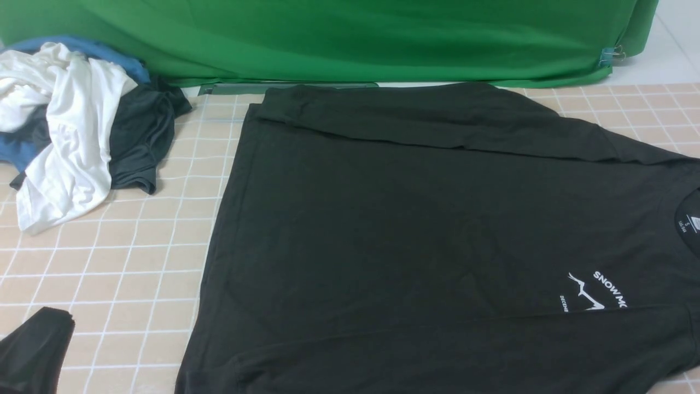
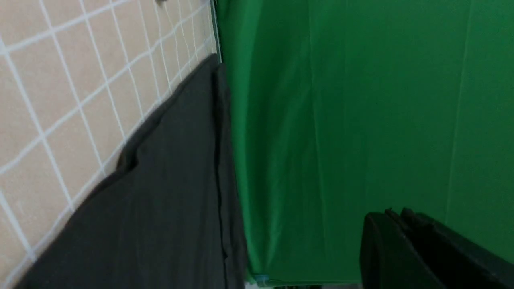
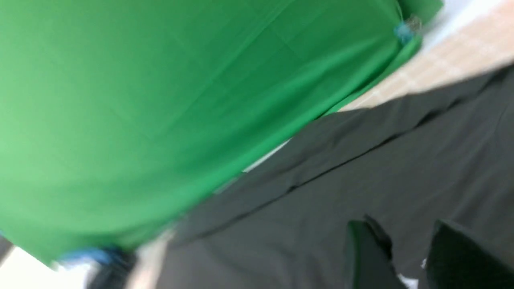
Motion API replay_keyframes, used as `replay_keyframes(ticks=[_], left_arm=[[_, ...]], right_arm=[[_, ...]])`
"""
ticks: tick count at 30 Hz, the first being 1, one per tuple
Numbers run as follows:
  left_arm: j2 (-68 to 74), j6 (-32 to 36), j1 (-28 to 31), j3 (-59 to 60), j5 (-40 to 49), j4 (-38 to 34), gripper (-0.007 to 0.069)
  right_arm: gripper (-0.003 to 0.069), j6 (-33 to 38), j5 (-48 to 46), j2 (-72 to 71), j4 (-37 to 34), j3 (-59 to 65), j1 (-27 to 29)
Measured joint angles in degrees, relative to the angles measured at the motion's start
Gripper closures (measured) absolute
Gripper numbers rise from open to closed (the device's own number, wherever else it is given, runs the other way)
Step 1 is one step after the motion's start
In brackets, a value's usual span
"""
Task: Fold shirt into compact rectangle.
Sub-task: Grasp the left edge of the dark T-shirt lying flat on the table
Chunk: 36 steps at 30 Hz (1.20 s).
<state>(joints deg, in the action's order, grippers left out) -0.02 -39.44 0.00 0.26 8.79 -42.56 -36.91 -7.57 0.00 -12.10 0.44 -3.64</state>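
1. Front view: one black shirt [image 1: 383, 219] lies flat on the gridded counter [image 1: 136, 273], filling the middle and the 3 o'clock side.
   - Its long axis runs from 9 to 3 o'clock, with the hem at 9 and the collar at 3, where one white neck label [image 1: 695, 222] shows.
   - One white print [image 1: 596, 293] sits toward 4 o'clock.
   - The far sleeve is folded in along the 12 o'clock edge.
   - At 10 o'clock lies one pile of three pieces: a white garment [image 1: 71, 137], a dark grey garment [image 1: 136, 137] and a blue garment [image 1: 22, 150].
   - The left gripper's dark fingertip shows at 8 o'clock.
   - A green backdrop [image 1: 328, 38] hangs at 12 o'clock, with one blue clip [image 1: 607, 54] on it.
2. Left wrist view: the left gripper [image 2: 395, 216] shows against the green backdrop. Its jaws are pressed together and hold nothing.
3. Right wrist view, blurred: the right gripper [image 3: 403, 228] is over the shirt. Its jaws stand part-way apart, and no cloth is seen between them.
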Motion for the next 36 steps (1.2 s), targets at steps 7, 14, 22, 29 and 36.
replay_keyframes(ticks=[7, 14, 22, 29, 36], left_arm=[[0.0, -0.55, 0.0, 0.0, -1.54, 12.81, 0.0607], [0.0, -1.07, 0.0, 0.0, -9.6, 18.09, 0.0607], [3.8, 1.58, 0.0, -14.17, -6.79, 27.34, 0.0607], [25.58, 9.06, 0.0, -29.27, 28.85, 30.33, 0.0607], [49.63, 26.83, 0.0, -33.43, 43.69, 19.36, 0.0607]], right_arm=[[0.041, -3.0, 0.0, 0.0, -0.74, 0.0, 0.0], [0.0556, -0.12, 5.36, 0.0, -0.8, -0.07, 0.0], [0.0628, 18.78, -1.24, 9.57, -0.8, -18.35, 0.0], [0.0628, 39.97, -30.28, 29.89, 0.11, -40.48, 0.0], [0.0624, 44.2, -39.92, 42.73, 0.28, -43.55, 0.0]])
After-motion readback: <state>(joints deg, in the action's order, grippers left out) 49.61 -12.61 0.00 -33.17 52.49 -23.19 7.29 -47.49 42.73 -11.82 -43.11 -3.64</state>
